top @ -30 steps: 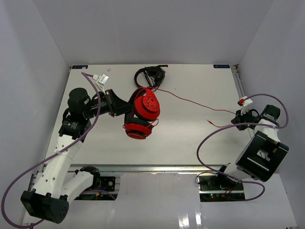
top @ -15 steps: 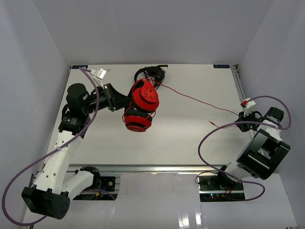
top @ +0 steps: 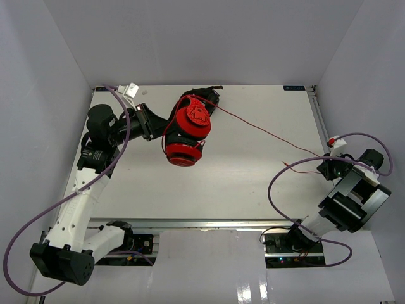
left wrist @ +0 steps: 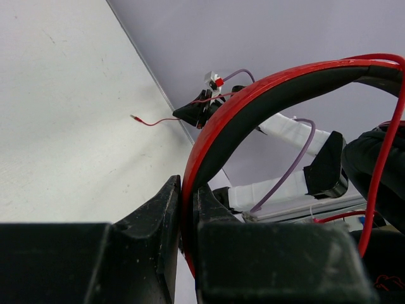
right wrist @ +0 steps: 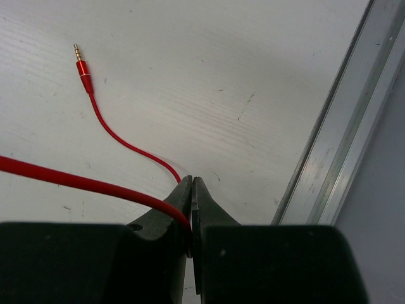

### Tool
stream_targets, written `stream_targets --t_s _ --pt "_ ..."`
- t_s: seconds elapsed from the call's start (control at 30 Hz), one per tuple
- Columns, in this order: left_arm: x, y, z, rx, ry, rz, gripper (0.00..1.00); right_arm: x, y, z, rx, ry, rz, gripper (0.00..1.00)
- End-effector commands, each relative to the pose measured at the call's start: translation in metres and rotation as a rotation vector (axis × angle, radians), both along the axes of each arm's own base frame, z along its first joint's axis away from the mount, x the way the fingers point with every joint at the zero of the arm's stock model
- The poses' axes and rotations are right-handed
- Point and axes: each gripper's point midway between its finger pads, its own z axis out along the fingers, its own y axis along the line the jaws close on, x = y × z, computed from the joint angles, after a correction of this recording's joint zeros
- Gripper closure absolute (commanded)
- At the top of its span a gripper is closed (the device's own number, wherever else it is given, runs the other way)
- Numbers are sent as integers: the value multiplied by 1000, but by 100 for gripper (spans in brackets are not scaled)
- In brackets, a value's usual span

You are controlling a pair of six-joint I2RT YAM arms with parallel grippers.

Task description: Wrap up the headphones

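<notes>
Toward the far left of the white table (top: pixel 253 190), the left gripper (top: pixel 162 131) is clamped on the red headband (left wrist: pixel 253 101) of the red over-ear headphones (top: pixel 190 123). The left wrist view shows the band pinched between its black fingers (left wrist: pixel 158 209). Two round red ear cups (top: pixel 193 117) sit just right of that grip, one nearer than the other. From them the long thin red cable (top: pixel 266 130) runs rightward across the table to the right gripper (top: pixel 327 166), whose jaws are closed tight on it near the table's right edge. Past the pinch, the cable's short free end curves to a gold-tipped red plug (right wrist: pixel 81 63) on the table.
</notes>
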Motion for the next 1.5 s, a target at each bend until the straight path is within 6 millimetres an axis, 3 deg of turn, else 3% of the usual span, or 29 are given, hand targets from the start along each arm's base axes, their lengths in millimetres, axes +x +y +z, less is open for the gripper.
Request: stream_targets --t_s 0.0,0.2,0.37,0.47,0.63,0.73,0.93,1.13,1.2,1.27,1.4,1.47 --pt "0 4 38 -54 -66 24 100 1 -10 -2 -30 -18 4 92" --pt "10 9 45 -71 -41 80 100 -4 -10 -5 -35 -12 13 92" --pt "34 23 50 -86 11 242 100 -22 16 -5 -14 2 114 92" --pt "50 34 55 -105 42 351 100 -33 39 -5 -34 -16 218 92" --pt "76 48 61 -162 98 493 100 -53 102 5 -61 -63 441 92" --pt "91 55 59 -181 127 559 100 -52 153 19 -119 -143 597 92" --pt "118 73 45 -183 175 715 100 -50 250 76 -250 -369 842 92" --pt "139 82 30 -177 211 819 100 -72 333 90 -348 -366 1097 92" --pt "145 84 24 -149 213 844 100 -77 348 99 -369 -385 1131 92" --pt "153 95 10 -41 202 912 100 -71 365 138 -338 -440 1115 92" --pt "150 111 -11 100 165 970 100 -54 367 184 -356 -518 1040 92" --pt "147 116 -26 150 168 977 100 -43 363 195 -372 -545 981 92"
